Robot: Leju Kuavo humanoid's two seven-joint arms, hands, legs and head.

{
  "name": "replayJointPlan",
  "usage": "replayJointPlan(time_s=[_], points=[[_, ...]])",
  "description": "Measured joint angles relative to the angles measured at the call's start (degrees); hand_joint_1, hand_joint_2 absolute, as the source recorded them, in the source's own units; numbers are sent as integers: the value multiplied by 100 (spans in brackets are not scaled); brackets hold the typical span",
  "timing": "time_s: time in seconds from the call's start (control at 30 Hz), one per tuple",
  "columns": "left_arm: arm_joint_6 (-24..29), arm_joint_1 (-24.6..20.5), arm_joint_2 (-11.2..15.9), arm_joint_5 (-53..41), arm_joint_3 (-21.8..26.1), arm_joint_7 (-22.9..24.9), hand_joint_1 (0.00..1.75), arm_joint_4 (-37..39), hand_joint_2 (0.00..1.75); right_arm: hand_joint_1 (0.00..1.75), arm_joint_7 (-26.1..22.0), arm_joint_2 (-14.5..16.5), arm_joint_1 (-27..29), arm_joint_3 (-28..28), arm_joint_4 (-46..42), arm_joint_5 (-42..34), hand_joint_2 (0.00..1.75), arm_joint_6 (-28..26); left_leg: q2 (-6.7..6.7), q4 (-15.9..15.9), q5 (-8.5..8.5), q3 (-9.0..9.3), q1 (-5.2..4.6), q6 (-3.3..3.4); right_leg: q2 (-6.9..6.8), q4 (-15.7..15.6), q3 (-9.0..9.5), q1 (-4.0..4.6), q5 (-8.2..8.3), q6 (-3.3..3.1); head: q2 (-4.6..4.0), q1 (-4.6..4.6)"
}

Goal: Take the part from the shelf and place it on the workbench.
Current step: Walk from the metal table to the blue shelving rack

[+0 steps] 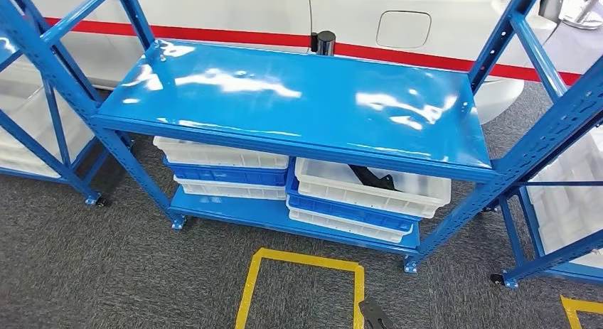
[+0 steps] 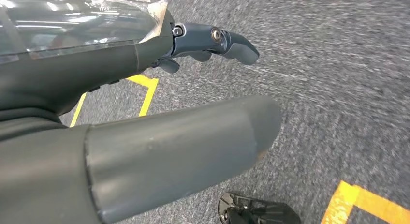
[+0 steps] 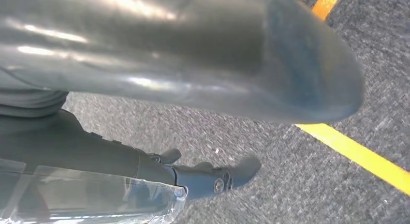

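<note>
Head view has the black part (image 1: 373, 177) sitting in a white bin (image 1: 434, 194) on the shelf (image 1: 299, 94); both hands, left hand (image 2: 145, 137) and right hand (image 3: 193, 54), hang over carpet (image 2: 338, 64), well apart from it, fingers loose, holding nothing.

Left hand (image 2: 193, 88): thick matte grey thumb, rounded at the tip; darker blue-grey fingers (image 2: 232, 42) beyond it, with a silver screw at a pivot.
Left wrist cover: glossy clear shell over dark grey casing, just behind the fingers.
Right hand (image 3: 203, 137): smooth grey thumb with soft glare; dark fingers (image 3: 227, 178) carrying a round screw; a clear reflective cover behind them.
</note>
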Motion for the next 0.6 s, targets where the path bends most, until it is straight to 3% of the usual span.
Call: replayJointPlan(time_s=[0.03,0.07,0.13,0.2,0.23,0.27,0.3,0.33,0.4,0.43,0.47,0.53,0.6], points=[[0,-11,-2,-4,-1,0,0,-1,0,0,0,-2,7,0,0,-1,0,0,54,-14,-17,33,7,-28,83,-4,0,-22,4,-44,0,-5],[0,-24,-4,-9,-1,0,0,-1,0,0,1,-3,18,-1,0,-1,0,0,21,6,-54,55,24,-56,158,-16,6,-48,8,-78,0,-8],[0,-39,-8,-13,-3,0,0,-2,0,0,4,-7,20,-3,0,-2,0,0,-270,334,-287,-66,56,-95,302,-36,29,-105,19,-180,0,-18],[-1,-31,-7,-14,-6,1,0,-1,0,0,6,-1,6,-4,0,-3,0,0,-600,1094,-662,-447,62,-102,455,-36,31,-95,15,-251,0,-25],[-1,-21,-5,-14,-6,3,0,0,0,0,6,4,4,-4,0,-3,0,0,-663,1433,-774,-640,60,-101,542,-36,34,-82,12,-263,0,-26],[-2,-13,-5,-15,-6,7,0,0,0,0,6,6,9,-4,0,-3,0,0,-690,1611,-775,-768,59,-96,633,-34,41,-69,11,-265,0,-25],[-2,-9,-4,-16,-6,11,0,0,0,0,6,5,17,-5,0,-3,0,0,-701,1563,-652,-787,59,-83,722,-32,52,-61,10,-265,0,-26],[-2,-8,-4,-19,-6,15,0,0,0,0,6,4,23,-5,0,-3,0,0,-731,1288,-429,-693,61,-64,811,-31,67,-57,10,-264,0,-26],[-2,-8,-1,-22,-7,17,0,0,0,0,6,6,21,-5,0,-3,0,0,-948,517,-5,-382,69,-21,974,-22,78,-41,8,-250,0,-25],[-2,-9,2,-24,-8,17,0,0,0,0,6,9,15,-5,0,-3,0,0,-1044,238,105,-269,67,-8,1046,-21,69,-34,11,-232,0,-24],[-2,-10,5,-25,-8,17,0,0,0,0,6,10,13,-5,0,-3,0,-1,-1105,100,134,-218,56,7,1103,-25,53,-30,17,-201,0,-22],[-2,-15,5,-28,-9,19,0,0,0,0,6,6,29,-5,1,-3,0,-2,-1020,50,138,-203,31,54,1216,-58,9,-33,42,-116,0,-22],[-2,-25,-3,-28,-9,20,0,-1,0,0,6,-3,53,-4,2,-3,0,-5,-888,-25,189,-167,38,139,1059,30,-69,-18,-2,-64,0,-13]])
